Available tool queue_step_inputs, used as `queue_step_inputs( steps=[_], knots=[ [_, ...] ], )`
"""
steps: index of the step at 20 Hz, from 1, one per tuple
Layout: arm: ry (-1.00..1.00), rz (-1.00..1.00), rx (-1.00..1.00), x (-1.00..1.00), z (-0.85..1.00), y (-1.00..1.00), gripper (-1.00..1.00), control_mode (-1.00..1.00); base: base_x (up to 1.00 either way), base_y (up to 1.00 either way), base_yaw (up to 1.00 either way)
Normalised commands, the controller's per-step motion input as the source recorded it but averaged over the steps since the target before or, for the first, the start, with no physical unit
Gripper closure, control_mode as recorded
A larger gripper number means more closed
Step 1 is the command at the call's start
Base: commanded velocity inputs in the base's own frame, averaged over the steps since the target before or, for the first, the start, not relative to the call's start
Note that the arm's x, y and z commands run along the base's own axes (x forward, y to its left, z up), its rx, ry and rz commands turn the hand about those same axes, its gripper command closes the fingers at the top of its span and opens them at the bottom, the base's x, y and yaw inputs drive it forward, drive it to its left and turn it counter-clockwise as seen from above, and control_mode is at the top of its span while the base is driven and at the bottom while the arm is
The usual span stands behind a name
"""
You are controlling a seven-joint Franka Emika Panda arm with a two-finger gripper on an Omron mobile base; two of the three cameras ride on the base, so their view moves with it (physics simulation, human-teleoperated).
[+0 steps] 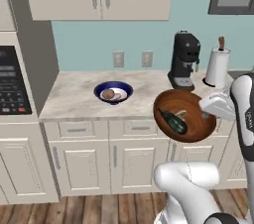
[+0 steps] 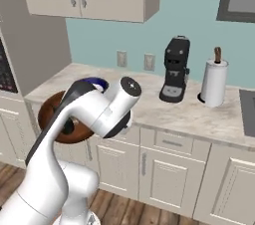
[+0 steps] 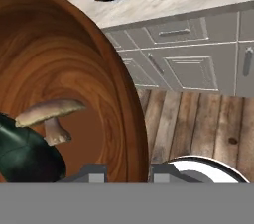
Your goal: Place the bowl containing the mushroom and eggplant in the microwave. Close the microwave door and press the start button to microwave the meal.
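The claw (image 3: 128, 172) is gripping the rim of the bowl (image 1: 191, 121): in the hand view one fingertip (image 3: 92, 172) is sitting inside the wooden wall and the other outside it, the jaws closed down narrow on the rim between them. The bowl is hanging clear of the counter (image 1: 74, 96), out in front of the cabinet fronts, and is tilting so that its inside is facing the left base camera.

Inside the bowl, just beyond the inner fingertip, the eggplant (image 3: 27, 156) is lying dark and glossy against the lower part of the wall. The mushroom (image 3: 49, 114) is resting right above it, touching it, cap upward in the hand view. In the left base view the eggplant (image 1: 173, 120) is showing as a dark elongated piece near the bowl's middle.

Well beyond the claw, on the counter, a blue-rimmed bowl (image 1: 113, 91) is standing with brownish lumps in it. To the far side of the held bowl, against the wall, a black coffee machine (image 1: 184, 60) is standing, with a paper towel roll (image 1: 217, 65) just beside it.

A keypad panel (image 1: 11, 82) is showing at the left edge of the left base view, well apart from the claw. In the right base view the arm is covering much of the bowl (image 2: 50, 114).
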Motion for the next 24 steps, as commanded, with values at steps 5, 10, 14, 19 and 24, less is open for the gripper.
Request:
queue_step_inputs(
  steps=[5, 10, 14, 19, 24],
  knots=[
    [0.0, 0.0, 0.0, 0.0, 0.0, 0.0, 1.0, 1.0, -0.49, 0.66, 0.22],
    [0.0, 0.0, 0.0, 0.0, 0.0, 0.0, 1.0, 1.0, -0.17, 0.95, 0.23],
    [0.0, 0.0, 0.0, 0.0, 0.0, 0.0, 1.0, 1.0, 0.0, 1.0, 0.2],
    [0.0, 0.0, 0.0, 0.0, 0.0, 0.0, 1.0, 1.0, 0.06, 1.0, 0.13],
    [0.0, 0.0, 0.0, 0.0, 0.0, 0.0, 1.0, 1.0, 0.36, 1.0, 0.01]
  ],
)
